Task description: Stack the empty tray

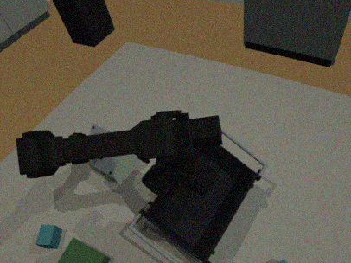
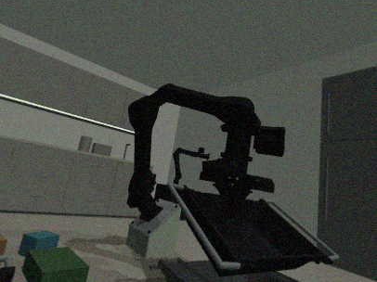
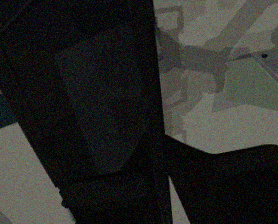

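The empty black tray (image 1: 194, 210) (image 2: 265, 230) (image 3: 100, 90) is held clear of the table, with its shadow below. It slopes in the exterior view, and its wire bars stand out past its ends. My gripper (image 2: 234, 197) (image 3: 151, 135) is shut on one long side wall of this tray; in the top view the arm hides the fingers. The loaded tray is almost wholly out of view. Only a dark corner (image 2: 6, 275) and a grey bar end (image 2: 6, 260) show at the lower left of the exterior view, so how its bars lie cannot be told.
A green block (image 1: 82, 254) (image 2: 56, 267) and a teal block (image 1: 48, 236) (image 2: 39, 243) are at the lower left. An orange block (image 2: 2, 245) is at the left edge. The pale arm base (image 1: 117, 164) (image 2: 155, 232) stands to the left of the held tray. Teal shows at the wrist view's left edge.
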Tool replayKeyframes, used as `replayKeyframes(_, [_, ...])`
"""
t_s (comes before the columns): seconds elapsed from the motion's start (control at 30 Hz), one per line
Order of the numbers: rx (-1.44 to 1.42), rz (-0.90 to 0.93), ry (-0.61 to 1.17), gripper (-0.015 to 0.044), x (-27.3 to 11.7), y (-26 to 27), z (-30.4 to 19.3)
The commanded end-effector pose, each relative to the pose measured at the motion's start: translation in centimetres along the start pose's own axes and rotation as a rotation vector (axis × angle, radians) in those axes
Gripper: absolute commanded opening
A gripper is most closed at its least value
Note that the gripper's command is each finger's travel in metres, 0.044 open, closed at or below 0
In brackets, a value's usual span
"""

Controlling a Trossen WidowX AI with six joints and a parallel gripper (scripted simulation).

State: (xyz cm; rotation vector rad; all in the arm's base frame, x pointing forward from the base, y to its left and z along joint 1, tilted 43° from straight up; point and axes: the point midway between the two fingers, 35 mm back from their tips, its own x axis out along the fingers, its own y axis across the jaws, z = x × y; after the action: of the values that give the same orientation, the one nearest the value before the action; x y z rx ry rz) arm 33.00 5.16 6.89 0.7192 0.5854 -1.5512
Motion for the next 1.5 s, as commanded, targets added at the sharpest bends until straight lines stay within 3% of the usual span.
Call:
replayKeyframes(0.0, [-0.003, 0.028, 0.003, 0.0000, -0.1, 0.2, -0.1])
replayKeyframes(1.47, [-0.003, 0.028, 0.001, 0.0000, 4.3, -1.6, -0.1])
